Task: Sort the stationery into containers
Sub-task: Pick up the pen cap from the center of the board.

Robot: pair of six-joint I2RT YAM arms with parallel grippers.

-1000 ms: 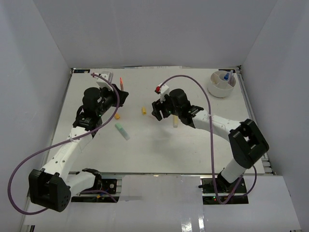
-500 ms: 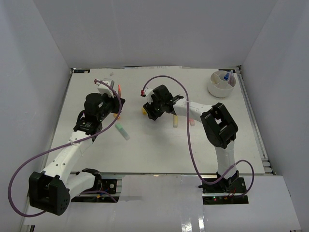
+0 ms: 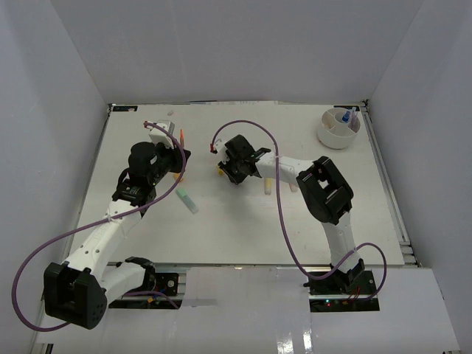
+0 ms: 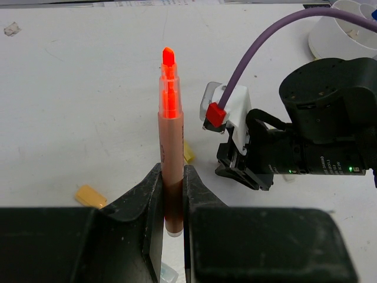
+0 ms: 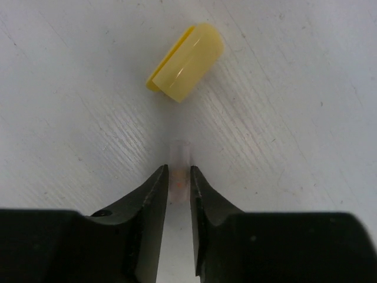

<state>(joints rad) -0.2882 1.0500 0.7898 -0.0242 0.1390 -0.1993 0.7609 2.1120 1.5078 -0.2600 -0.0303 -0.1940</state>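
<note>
The orange highlighter [image 4: 170, 147] stands straight up, pinched tight in the left gripper [image 4: 172, 194], its cap off and its bright tip on top. It has not gone to the white tub [image 3: 338, 128], which sits far away at the back right corner of the table [image 3: 243, 228].

The right gripper [image 5: 177, 183] has just swung left across the table and come down low. Its jaws were wide a second ago and are now nearly shut around a tiny clear piece [image 5: 179, 159], just below a yellow cap [image 5: 187, 61] lying on its side. So it looks like the next pick-up is starting.

I cannot tell what the clear piece is, or if the jaws truly squeeze it yet. A green highlighter [image 3: 186, 199] waits nearby. What is inside the tub is too small to make out.
</note>
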